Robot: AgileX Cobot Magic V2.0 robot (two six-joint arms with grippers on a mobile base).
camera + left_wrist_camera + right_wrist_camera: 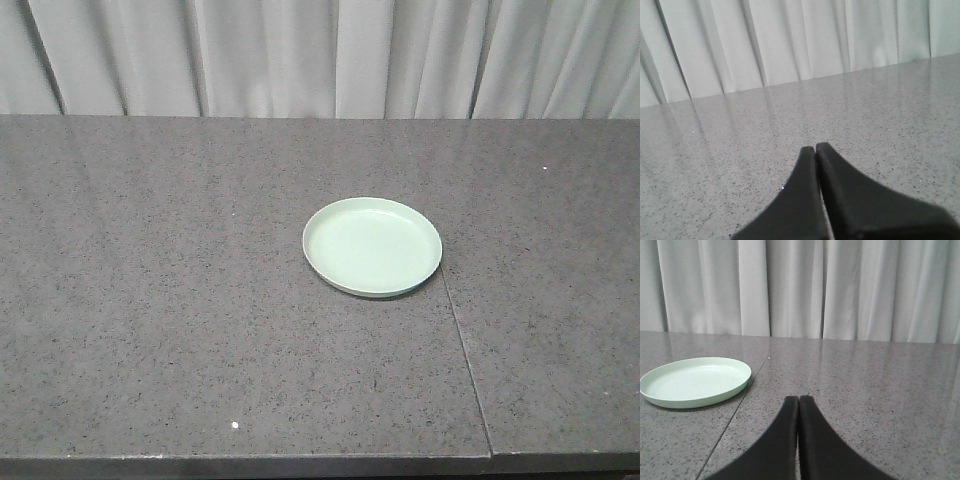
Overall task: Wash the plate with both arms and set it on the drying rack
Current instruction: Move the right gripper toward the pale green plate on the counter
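The pale mint-green plate (372,246) lies flat on the dark speckled counter (160,300), a little right of centre in the front view. In the right wrist view the plate (695,381) sits to the left, ahead of my right gripper (799,399), whose black fingers are pressed together with nothing between them. My left gripper (815,148) is shut too and empty, low over bare counter, and the plate does not show in its view. Neither arm appears in the front view. The drying rack is out of view.
A seam (462,340) in the counter runs from the plate's right edge to the front edge. White curtains (320,55) hang behind the counter's back edge. The front edge (300,465) of the counter lies at the bottom.
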